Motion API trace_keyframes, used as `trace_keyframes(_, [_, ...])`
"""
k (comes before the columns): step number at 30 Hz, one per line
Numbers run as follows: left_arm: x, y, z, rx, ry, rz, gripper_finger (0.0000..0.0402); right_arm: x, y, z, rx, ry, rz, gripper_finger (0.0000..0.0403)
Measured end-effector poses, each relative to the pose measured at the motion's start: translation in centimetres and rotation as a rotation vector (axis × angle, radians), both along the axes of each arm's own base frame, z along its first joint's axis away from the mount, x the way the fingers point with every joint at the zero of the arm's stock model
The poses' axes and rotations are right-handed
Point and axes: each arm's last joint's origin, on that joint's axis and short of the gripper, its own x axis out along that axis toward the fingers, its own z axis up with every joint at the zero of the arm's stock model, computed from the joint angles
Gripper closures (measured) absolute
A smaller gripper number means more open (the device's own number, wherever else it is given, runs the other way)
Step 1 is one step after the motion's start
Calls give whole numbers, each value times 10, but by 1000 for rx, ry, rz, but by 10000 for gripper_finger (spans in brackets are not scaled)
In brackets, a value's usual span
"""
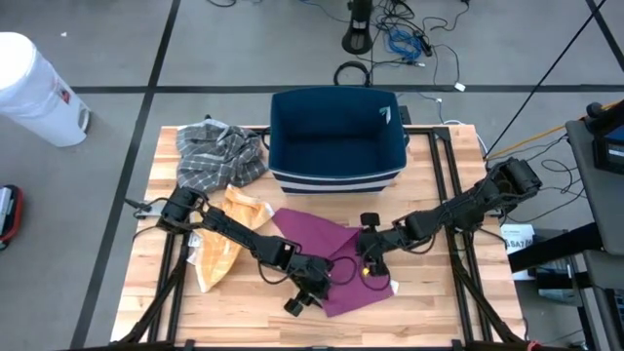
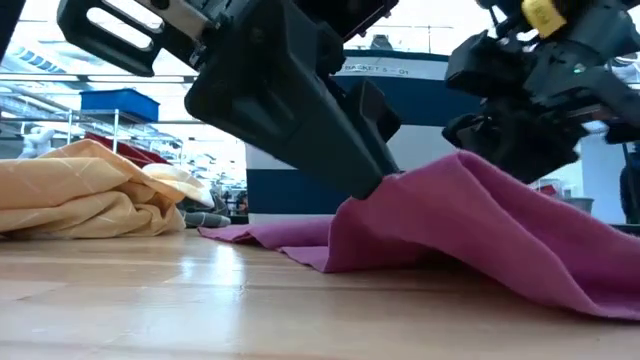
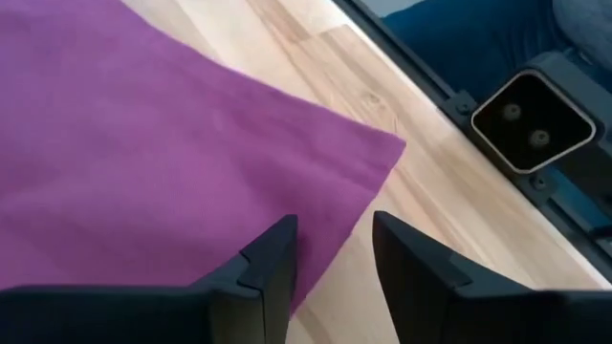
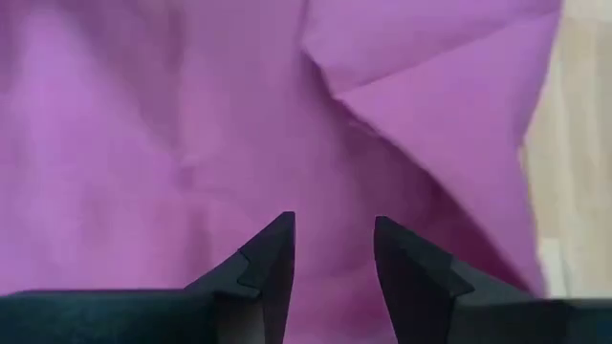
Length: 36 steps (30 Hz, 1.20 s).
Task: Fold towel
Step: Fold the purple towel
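No lettering can be read for certain; the print on the blue basket [image 2: 440, 70] is blurred

Purple towel [image 2: 480, 220] rumpled on table [image 2: 200, 310] (yellow cloth [image 2: 80, 195] beside).

blue bin [image 1: 336, 136] at table's far edge; plaid cloth [image 1: 216, 154] beside it | yellow cloth [image 1: 222, 244] nearer

Bright, even light overall; the low view glares white behind, and the right wrist view is blurred.
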Motion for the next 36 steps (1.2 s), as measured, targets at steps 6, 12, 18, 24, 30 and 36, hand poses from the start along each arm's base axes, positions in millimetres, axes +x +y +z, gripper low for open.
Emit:
trace_keyframes(6, [-5, 0, -4, 7, 76, 13, 258, 0, -20, -9, -38, 95, -58, 273])
trace_keyframes(12, [-13, 2, -11, 33, 198, 25, 258, -5, -32, -17, -59, 201, -103, 273])
trace_keyframes(18, [-15, 3, -11, 37, 229, 34, 258, -7, -22, -12, -9, 181, -83, 273])
trace_keyframes(24, [-13, 6, -3, 72, 168, 44, 258, 0, 2, 2, 188, 37, 41, 273])
trace_keyframes(30, [-7, 24, -2, 154, 135, 144, 258, 4, 30, 8, 301, -75, 158, 273])
trace_keyframes(36, [-1, 39, -2, 153, 126, 183, 258, 9, 50, -3, 332, -117, 224, 273])
